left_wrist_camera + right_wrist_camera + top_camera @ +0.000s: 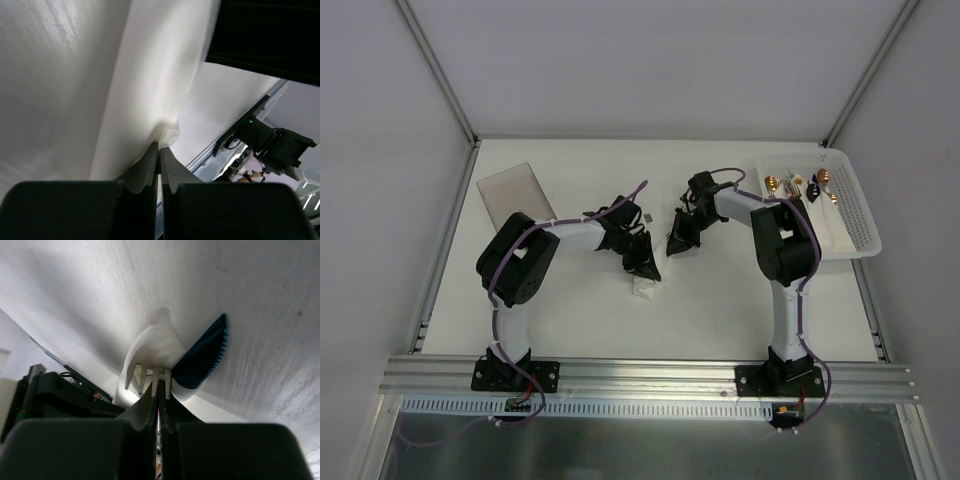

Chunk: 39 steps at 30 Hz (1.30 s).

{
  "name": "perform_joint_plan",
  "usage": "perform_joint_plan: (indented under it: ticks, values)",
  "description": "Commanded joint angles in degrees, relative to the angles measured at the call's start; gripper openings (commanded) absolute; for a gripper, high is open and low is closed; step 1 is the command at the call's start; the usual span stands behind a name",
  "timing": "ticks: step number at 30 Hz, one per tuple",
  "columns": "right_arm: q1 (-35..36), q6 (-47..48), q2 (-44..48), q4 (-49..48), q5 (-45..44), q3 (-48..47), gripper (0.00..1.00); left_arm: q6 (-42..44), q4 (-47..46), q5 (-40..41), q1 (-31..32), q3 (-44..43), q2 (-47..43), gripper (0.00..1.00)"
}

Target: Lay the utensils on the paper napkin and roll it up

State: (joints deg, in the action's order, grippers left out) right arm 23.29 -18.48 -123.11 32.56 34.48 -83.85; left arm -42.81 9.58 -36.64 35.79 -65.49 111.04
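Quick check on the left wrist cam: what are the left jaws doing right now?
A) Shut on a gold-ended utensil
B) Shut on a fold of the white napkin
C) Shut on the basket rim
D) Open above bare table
B: in the left wrist view the left gripper has its jaws closed together, with a puckered fold of the white napkin pinched between them.

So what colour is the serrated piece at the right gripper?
The serrated piece is dark blue; the right wrist view shows it best.
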Motion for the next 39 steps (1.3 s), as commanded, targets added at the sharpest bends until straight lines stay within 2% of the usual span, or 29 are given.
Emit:
perform_joint_plan:
  ticks: [1, 9, 14, 20, 24, 26, 34, 37, 39]
  values:
    - [0.0, -0.4, 1.1, 2.2, -7.9, 2.9, 0.0, -1.0, 0.3, 1.9, 2.0, -2.0, 3.2, 0.0]
    - [0.0, -0.1, 2.8, 0.5, -8.0, 5.3, 0.0, -3.3, -0.9, 7.6, 5.3, -0.3, 8.0, 0.0]
    - [-2.1, 7.7, 6.2, 0.8, -5.6, 5.7, 0.02, -3.6, -2.5, 11.2, 5.3, 5.1, 7.3, 0.0]
    - [-8.0, 15.5, 9.7, 1.2, 0.9, 7.3, 0.11, -3.2, -3.6, 11.3, 5.3, 6.2, 8.8, 0.0]
    - [-9.7, 17.9, 13.8, -4.4, 4.6, 13.4, 0.13, -3.0, -6.8, 9.2, 5.2, 7.0, 9.4, 0.0]
    - [-9.8, 19.7, 15.7, -7.0, 4.7, 14.7, 0.13, -3.1, -11.8, 6.6, 4.8, 8.9, 9.7, 0.0]
    - [-9.6, 21.4, 14.4, -15.5, 15.3, 16.8, 0.14, -2.1, -19.9, -0.5, 2.2, 14.2, 10.5, 0.0]
    - [-9.8, 19.8, 15.6, -19.1, 16.9, 20.4, 0.14, -2.4, -21.2, -1.7, 0.2, 15.7, 10.5, 0.0]
    - [-10.4, 18.5, 17.9, -24.3, 17.4, 25.9, 0.14, -4.4, -25.5, -3.3, -1.2, 17.1, 10.9, 0.0]
